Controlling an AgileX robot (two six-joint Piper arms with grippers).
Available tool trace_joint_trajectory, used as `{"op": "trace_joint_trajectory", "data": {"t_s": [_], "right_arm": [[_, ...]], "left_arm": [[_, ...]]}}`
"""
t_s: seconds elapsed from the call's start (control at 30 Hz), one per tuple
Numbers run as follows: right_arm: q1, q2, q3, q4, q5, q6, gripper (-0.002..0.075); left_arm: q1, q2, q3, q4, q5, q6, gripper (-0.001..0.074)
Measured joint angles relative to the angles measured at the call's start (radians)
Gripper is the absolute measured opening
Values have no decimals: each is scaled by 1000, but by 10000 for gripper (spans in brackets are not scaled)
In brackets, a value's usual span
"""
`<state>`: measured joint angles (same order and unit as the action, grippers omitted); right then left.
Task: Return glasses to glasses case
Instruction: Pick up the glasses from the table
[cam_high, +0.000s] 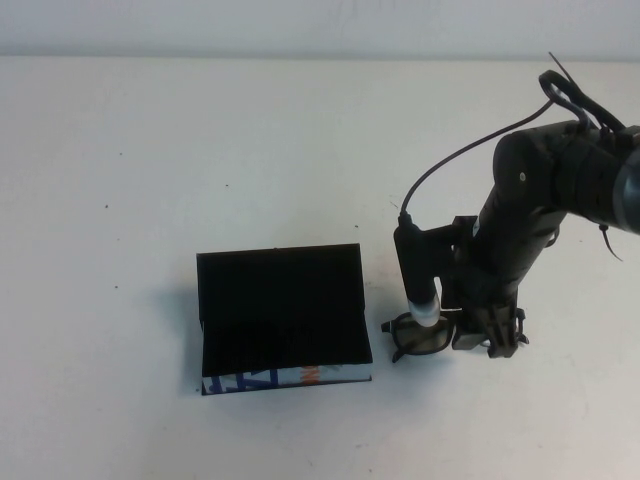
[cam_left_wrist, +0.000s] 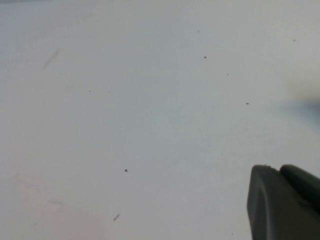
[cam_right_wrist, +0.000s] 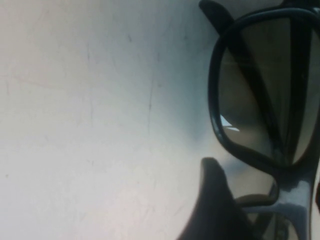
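The glasses (cam_high: 420, 337), with a thick dark frame and tinted lenses, lie on the white table just right of the glasses case (cam_high: 283, 318). The case is black, stands open and empty, and shows a blue, white and orange print on its front side. My right gripper (cam_high: 487, 340) is down at the glasses' middle. In the right wrist view one of its fingers (cam_right_wrist: 215, 200) stands beside the bridge of the glasses (cam_right_wrist: 260, 100), a small gap away, and the other finger is out of frame. My left gripper (cam_left_wrist: 280, 170) is over bare table, its fingers together.
The white table (cam_high: 150, 180) spreads on all sides of the case. The right arm and its cable (cam_high: 450, 165) rise above the glasses. The left arm is outside the high view.
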<state>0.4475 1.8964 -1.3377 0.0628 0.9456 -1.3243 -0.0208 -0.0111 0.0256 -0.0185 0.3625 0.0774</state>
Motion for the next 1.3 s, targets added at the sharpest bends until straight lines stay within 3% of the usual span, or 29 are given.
{"op": "trace_joint_trajectory", "data": {"t_s": [0.67,1.07,1.3], "right_arm": [[2,13,0,-2,8,0,330],[2,13,0,-10,16,0,138],[2,13,-2,-16,18,0,107]], "left_arm": [[0,0,0,0,0,0,-1],[0,0,0,0,0,0,-1],[0,0,0,0,0,0,-1]]}}
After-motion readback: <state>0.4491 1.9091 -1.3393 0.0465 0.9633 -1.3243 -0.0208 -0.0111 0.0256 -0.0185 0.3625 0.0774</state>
